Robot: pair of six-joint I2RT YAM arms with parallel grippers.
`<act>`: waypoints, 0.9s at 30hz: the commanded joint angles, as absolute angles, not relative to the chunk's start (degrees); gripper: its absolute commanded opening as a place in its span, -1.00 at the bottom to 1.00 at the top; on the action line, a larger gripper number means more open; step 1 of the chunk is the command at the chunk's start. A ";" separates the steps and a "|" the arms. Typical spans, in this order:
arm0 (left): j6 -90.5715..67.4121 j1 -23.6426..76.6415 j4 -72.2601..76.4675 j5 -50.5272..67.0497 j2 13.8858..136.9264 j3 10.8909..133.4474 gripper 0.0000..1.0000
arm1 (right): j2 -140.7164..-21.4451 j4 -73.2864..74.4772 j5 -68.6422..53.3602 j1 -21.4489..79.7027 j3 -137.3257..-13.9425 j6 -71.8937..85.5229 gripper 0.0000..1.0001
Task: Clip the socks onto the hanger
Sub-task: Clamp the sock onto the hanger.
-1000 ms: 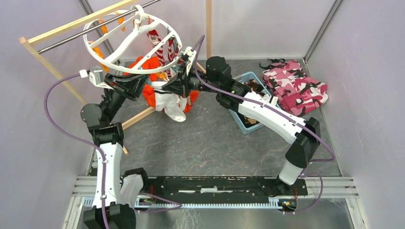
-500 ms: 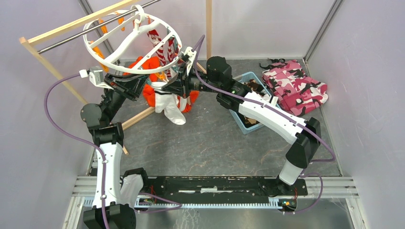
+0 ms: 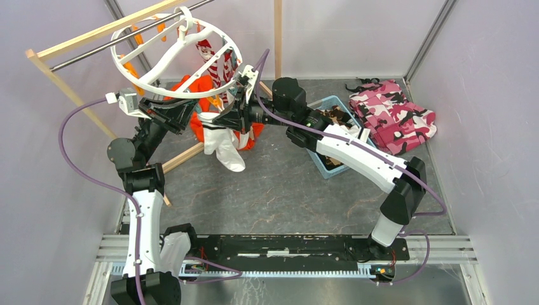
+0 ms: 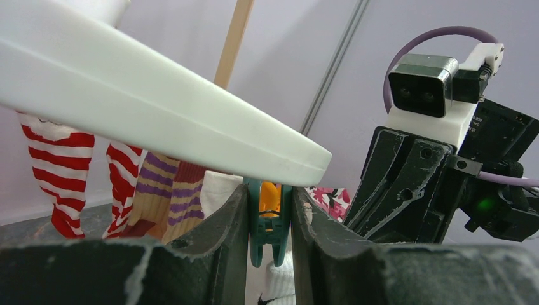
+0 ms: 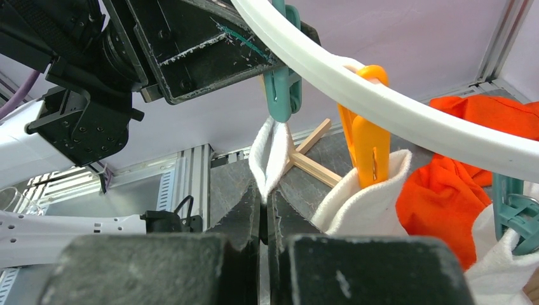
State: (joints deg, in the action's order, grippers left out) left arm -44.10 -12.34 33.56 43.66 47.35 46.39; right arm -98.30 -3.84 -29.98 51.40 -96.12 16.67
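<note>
The white round hanger [image 3: 166, 60] hangs from the rack bar at the back left. My left gripper [image 3: 192, 113] is shut on a teal clip [image 4: 257, 235] under the ring [image 4: 159, 121], squeezing it between its fingers [image 4: 216, 229]. My right gripper [image 3: 219, 119] is shut on the cuff of a white sock [image 3: 225, 149]. It holds the cuff [image 5: 270, 152] just below that teal clip [image 5: 283, 95], touching its tips. A red-and-white striped sock [image 3: 216, 67] and a tan-and-purple striped one [image 4: 171, 197] hang from the ring. An orange clip [image 5: 362, 140] holds another white sock.
A big orange garment [image 3: 202, 95] hangs behind the grippers. The wooden rack with its metal bar [image 3: 95, 47] stands at the left, its foot [image 3: 184, 155] on the floor. A blue bin [image 3: 330, 136] with more socks and a pink camouflage cloth [image 3: 394, 117] lie at the right.
My right gripper has barely moved, still holding the white sock. The sock still hangs about where it did. The left arm has stayed put.
</note>
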 commanded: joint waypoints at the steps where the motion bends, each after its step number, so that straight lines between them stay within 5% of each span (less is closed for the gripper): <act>1: -45.53 -12.03 35.72 44.30 47.17 48.08 -0.89 | -97.21 -6.18 -30.21 51.72 -97.86 16.27 -1.00; 27: -46.31 -12.04 36.22 44.54 46.75 48.19 -0.89 | -99.12 -2.35 -25.05 51.77 -102.26 13.30 -1.00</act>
State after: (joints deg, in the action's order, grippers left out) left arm -44.12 -12.23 33.58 43.68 47.29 46.39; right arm -98.37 -2.52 -26.85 51.55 -98.74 15.18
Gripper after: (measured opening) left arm 0.332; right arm 0.022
